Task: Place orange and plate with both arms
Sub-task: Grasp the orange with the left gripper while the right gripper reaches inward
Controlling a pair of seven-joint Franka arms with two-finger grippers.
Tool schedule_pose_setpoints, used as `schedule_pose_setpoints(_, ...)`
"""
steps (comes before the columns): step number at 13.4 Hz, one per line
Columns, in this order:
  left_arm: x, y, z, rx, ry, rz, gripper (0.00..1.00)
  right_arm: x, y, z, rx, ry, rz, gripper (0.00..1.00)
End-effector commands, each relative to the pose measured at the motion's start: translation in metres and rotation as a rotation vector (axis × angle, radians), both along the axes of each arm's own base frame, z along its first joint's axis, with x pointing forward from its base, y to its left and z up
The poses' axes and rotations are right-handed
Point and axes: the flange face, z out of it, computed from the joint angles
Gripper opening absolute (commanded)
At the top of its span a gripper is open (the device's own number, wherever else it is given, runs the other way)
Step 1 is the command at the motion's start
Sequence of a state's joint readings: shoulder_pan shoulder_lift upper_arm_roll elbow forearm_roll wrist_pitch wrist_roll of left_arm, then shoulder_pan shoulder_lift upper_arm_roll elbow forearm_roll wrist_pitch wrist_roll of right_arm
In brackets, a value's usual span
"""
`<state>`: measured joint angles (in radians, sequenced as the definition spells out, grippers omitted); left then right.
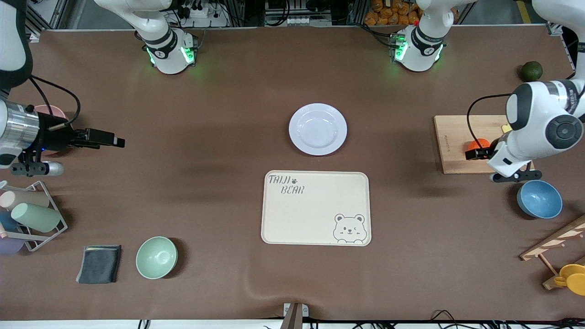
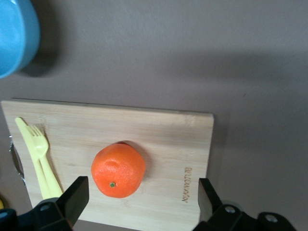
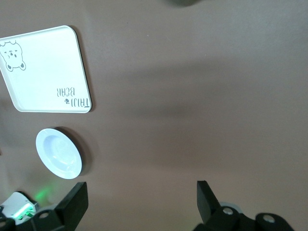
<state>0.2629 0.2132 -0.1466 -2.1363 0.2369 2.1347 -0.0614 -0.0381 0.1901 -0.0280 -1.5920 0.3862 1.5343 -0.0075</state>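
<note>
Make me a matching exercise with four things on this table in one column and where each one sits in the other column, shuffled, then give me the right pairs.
Things:
1. orange
2. plate
3. blue bowl
4. left gripper

Places:
A. on the bare table, just farther from the front camera than the bear tray
B. on the wooden cutting board, beside a yellow fork
C. open, over the orange
D. on the table beside the cutting board, nearer to the front camera

Pairs: 1-B, 2-A, 3-D, 4-C
</note>
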Motion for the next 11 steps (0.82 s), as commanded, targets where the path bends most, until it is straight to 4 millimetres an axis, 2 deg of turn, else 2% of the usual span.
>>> schedule_pose_setpoints(1,-0.017,0.028,-0.004,-0.009,0.0,-0.074,1.0,0.005,0.001,-0.008,0.034,0.028,-0.017,1.0)
schedule_pose_setpoints(2,-0.022,0.035,-0.01,-0.017,-0.002,-0.085,1.0,0.008,0.003,-0.018,0.053,0.046,-0.022,1.0)
schedule_pose_setpoints(6,-0.038,0.034,-0.032,-0.04,0.006,-0.142,1.0,0.018,0.024,-0.053,0.121,0.117,-0.045,1.0)
schedule_pose_setpoints(8,-0.046,0.048,-0.043,-0.025,0.004,-0.171,1.0,0.016,0.039,-0.069,0.165,0.154,-0.045,1.0)
schedule_pose_setpoints(11,-0.053,0.05,-0.065,-0.023,0.006,-0.202,1.0,0.01,0.055,-0.093,0.229,0.222,-0.072,1.0)
